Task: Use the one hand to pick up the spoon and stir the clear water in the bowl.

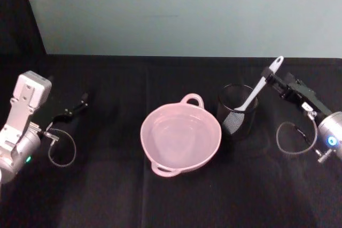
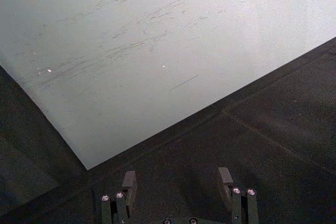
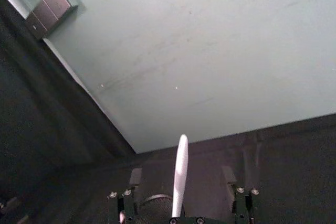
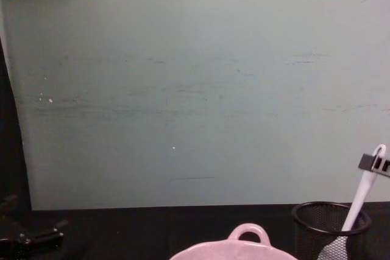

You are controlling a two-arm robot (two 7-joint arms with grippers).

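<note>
1. Right hand (image 1: 273, 81) reaches in from our right side of the worktop (image 1: 107, 185) and sits at the upper handle of the spoon (image 1: 257, 90); in our right wrist view its fingers (image 3: 135, 178) stand apart on either side of the white handle, with gaps showing, so we read it as spread around the spoon and not clamped on it.
2. We see the spoon leaning inside the black wire-mesh cup (image 1: 238, 111), its paddle head down in the cup and its handle tip, with the small hole, pointing up and away toward the wall.
3. In our chest view the handle tip rises above the cup rim, and a dark finger of the right hand lies against it near the top.
4. We find the pale pink bowl (image 1: 180, 137) in the middle of the worktop, just to the left of the mesh cup, its loop handle turned toward the wall and clear water inside.
5. Our left hand (image 1: 75, 108) rests well to the left of the bowl, low over the black cloth, its fingers (image 2: 128, 182) apart and holding nothing.
</note>
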